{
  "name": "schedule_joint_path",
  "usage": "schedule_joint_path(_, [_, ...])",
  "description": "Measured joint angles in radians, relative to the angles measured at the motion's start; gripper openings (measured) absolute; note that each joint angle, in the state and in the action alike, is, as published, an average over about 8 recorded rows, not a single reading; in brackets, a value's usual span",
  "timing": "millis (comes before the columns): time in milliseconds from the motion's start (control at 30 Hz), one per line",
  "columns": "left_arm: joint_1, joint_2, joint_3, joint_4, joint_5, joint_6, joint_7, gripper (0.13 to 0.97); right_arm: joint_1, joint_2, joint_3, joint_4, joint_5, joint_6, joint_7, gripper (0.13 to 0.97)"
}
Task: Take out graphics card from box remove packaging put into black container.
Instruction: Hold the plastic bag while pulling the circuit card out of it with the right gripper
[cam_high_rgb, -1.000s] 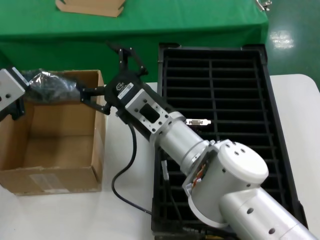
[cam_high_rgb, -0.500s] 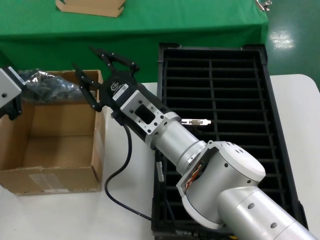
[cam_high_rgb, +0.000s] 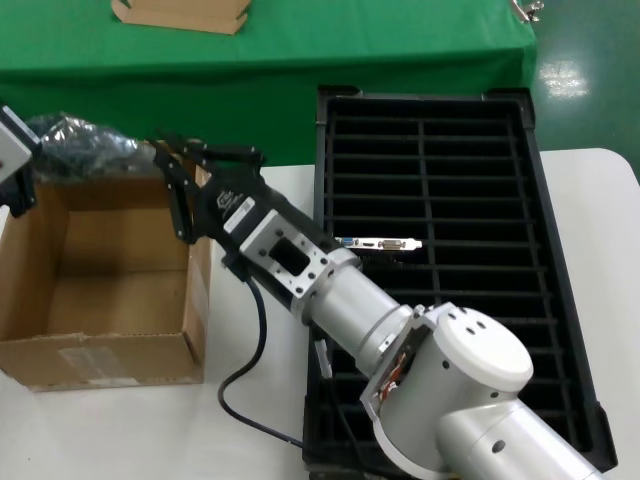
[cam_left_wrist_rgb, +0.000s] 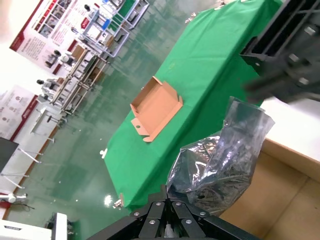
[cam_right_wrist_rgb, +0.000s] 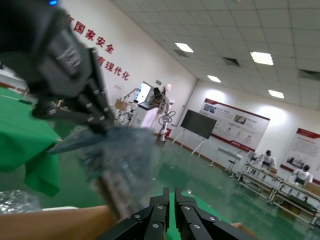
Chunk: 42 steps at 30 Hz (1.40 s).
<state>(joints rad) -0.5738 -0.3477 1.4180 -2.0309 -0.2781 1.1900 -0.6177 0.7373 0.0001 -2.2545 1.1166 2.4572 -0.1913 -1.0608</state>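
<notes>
Head view: left pincer (cam_high_rgb: 12, 165) cut off by the frame edge, clamped on the packaging (cam_high_rgb: 85, 137), crinkled dark grey bag held over the far-left corner of the box (cam_high_rgb: 100, 270). Right pincer (cam_high_rgb: 190, 185) with fingers nearly closed at the box's far-right rim, just beside the bag. Graphics card (cam_high_rgb: 378, 244) lying in the black container (cam_high_rgb: 480, 270) right of the box, silver bracket with blue port showing, board mostly hidden by the right arm.

Left wrist view: bag (cam_left_wrist_rgb: 220, 160) pinched between closed fingers above the box interior.

Right wrist view: blurred; bag (cam_right_wrist_rgb: 117, 165) visible.
</notes>
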Motion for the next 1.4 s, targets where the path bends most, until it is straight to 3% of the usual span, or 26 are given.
schedule_joint_path(300, [-0.030, 0.001, -0.009, -0.003, 0.019, 0.003, -0.004, 0.139, -0.022, 0.000, 0.025, -0.009, -0.124, -0.030, 0.097, 0.142])
schedule_joint_path(533, [-0.039, -0.002, -0.024, -0.019, 0.026, 0.011, -0.006, 0.139, -0.019, 0.000, 0.037, -0.032, -0.153, -0.044, 0.119, 0.137])
schedule_joint_path(1400, [-0.023, -0.015, -0.022, -0.021, -0.019, 0.017, 0.001, 0.139, 0.040, 0.000, -0.025, -0.135, 0.098, -0.052, -0.071, 0.134])
